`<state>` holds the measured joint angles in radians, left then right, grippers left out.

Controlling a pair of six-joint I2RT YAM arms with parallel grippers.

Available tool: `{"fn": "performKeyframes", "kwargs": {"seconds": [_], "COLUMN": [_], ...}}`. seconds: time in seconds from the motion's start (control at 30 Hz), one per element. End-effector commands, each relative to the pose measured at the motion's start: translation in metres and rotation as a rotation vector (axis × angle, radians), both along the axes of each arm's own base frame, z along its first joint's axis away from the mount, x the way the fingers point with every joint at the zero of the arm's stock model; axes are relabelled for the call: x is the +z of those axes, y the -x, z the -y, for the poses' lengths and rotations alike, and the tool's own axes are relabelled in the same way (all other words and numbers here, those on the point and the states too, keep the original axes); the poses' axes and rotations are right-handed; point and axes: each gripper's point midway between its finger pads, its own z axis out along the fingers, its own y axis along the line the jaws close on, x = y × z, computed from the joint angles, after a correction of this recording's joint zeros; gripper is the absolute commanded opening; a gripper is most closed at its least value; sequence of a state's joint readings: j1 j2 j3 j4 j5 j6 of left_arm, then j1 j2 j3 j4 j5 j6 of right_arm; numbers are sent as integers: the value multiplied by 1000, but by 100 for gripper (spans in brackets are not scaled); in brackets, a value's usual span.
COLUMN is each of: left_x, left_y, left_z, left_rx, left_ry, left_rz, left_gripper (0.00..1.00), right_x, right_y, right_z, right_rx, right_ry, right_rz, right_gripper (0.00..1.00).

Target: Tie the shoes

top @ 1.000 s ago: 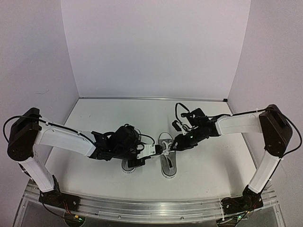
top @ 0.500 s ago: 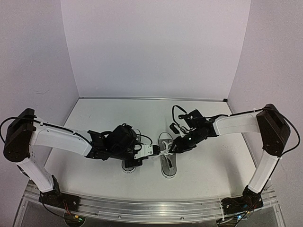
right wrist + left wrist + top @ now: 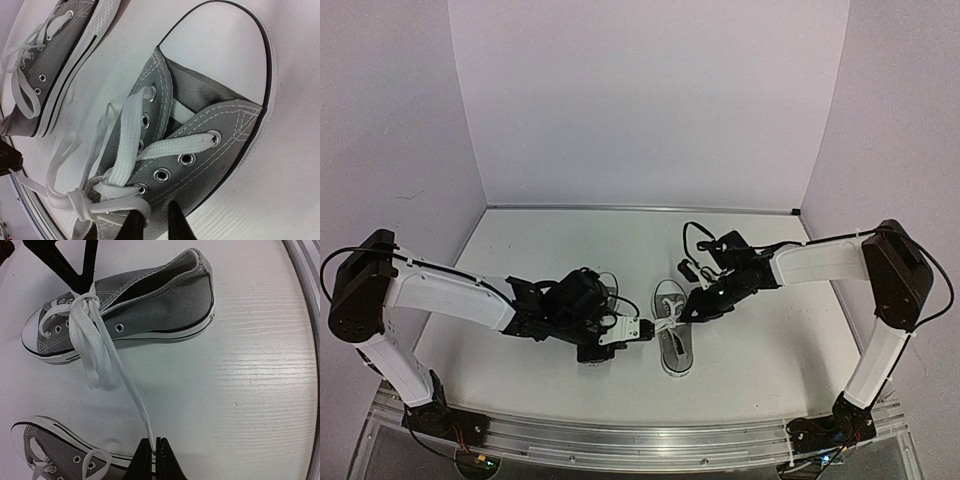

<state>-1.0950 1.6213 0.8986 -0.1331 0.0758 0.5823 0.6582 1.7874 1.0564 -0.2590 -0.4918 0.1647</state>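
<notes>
- Left gripper [image 3: 151, 452] is clamping the white lace [image 3: 86, 352] by its tip, lower centre; the lace is looking soft and slippery.
- Right gripper [image 3: 154, 224] is sitting by the shoe [image 3: 210, 130] knot; I cannot tell its grip.

White-shelled left arm [image 3: 450, 295] and right arm [image 3: 820, 262]: moulded white links, bulky black joint housings. Thin black cables [image 3: 692, 236] loop loose along each. Left end effector [image 3: 153, 452], right end effector [image 3: 152, 220]: matte black tapered fingers.
</notes>
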Motion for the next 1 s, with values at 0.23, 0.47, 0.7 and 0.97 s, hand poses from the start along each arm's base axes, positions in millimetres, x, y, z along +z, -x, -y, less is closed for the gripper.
{"fn": "performKeyframes", "kwargs": {"seconds": [0.23,0.47,0.7,0.97], "left_x": [27,13,-3,-5], "left_y": [-54,-63,-66,-72], "left_z": [4,25,43,56], "left_rx": [124,54,0,11], "left_ry": [145,140,130,159], "left_rz": [95,95,83,85], "left_gripper": [37,43,51,44], "right_x": [15,19,27,32], "right_y": [-4,-10,-17,-21], "right_z": [-10,-8,-10,-13], "right_rx": [5,-24,-47,-97], "right_ry": [-32,-25,-34,-68], "right_rz": [29,52,73,66], "right_gripper": [0,0,0,0]}}
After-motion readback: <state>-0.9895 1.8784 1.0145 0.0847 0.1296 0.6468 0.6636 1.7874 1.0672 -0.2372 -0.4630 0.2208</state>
